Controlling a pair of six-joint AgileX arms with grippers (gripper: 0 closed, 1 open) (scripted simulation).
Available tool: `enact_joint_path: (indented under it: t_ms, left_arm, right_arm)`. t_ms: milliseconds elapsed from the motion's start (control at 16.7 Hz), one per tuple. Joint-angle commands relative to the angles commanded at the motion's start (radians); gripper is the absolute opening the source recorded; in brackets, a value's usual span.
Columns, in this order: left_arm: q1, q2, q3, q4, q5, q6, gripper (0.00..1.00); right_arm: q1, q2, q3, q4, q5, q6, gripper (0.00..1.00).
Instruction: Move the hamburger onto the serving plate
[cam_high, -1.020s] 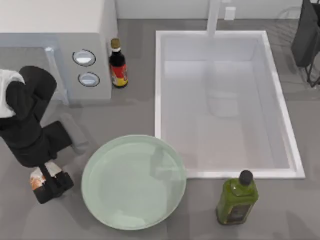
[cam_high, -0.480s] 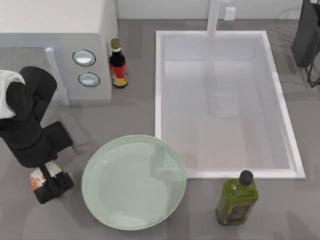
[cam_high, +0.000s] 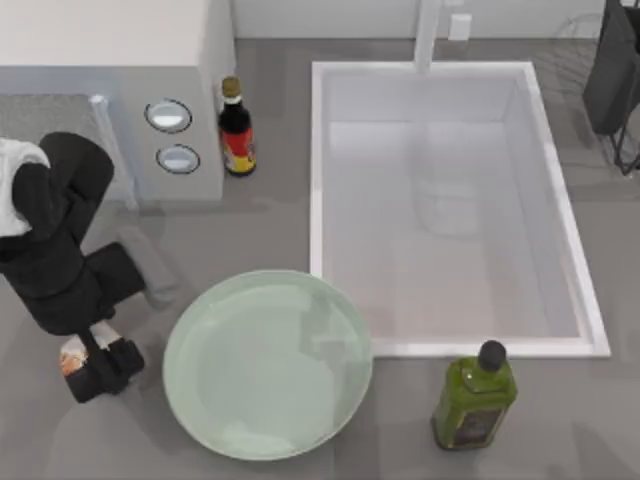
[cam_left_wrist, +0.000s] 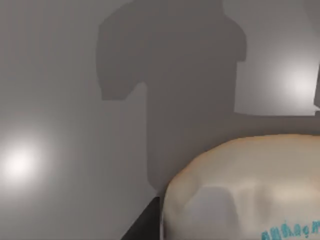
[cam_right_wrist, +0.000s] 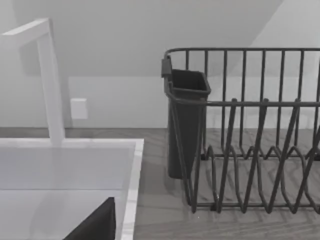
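small rounded cream-white hamburger (cam_high: 72, 354) with orange-red patches sits pinched in the left gripper (cam_high: 92, 360) at the table's left, just beside the large glossy round mint-green serving plate (cam_high: 268, 364); white rectangular sink basin (cam_high: 447, 208) lies beyond.

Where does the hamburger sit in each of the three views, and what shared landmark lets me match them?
Top view: the hamburger lies at the table's left edge, under the left gripper, left of the plate.
Left wrist view: the hamburger is close up, resting on the grey table.
Right wrist view: not in it; it looks at the sink and dish rack.
Shared landmark: the grey table.
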Motion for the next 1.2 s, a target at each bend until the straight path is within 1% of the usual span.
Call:
enact_joint_path:
  t_ms: [180, 420, 600, 1020, 1200]
  left_arm:
    - [-0.001, -0.034, 0.057, -0.070, 0.001, 0.001, 0.00]
    - [-0.002, -0.083, 0.158, -0.281, -0.002, -0.001, 0.00]
    - [-0.003, -0.140, 0.234, -0.388, -0.001, -0.004, 0.00]
    - [-0.007, -0.148, 0.251, -0.405, -0.001, 0.006, 0.00]
    - [-0.044, -0.124, 0.273, -0.411, -0.001, 0.101, 0.00]
  right_arm:
    - [0.000, 0.000, 0.000, 0.000, 0.000, 0.000, 1.00]
    - [0.000, 0.000, 0.000, 0.000, 0.000, 0.000, 1.00]
    - [0.000, 0.000, 0.000, 0.000, 0.000, 0.000, 1.00]
    - [0.000, 0.000, 0.000, 0.000, 0.000, 0.000, 1.00]
    - [0.000, 0.000, 0.000, 0.000, 0.000, 0.000, 1.00]
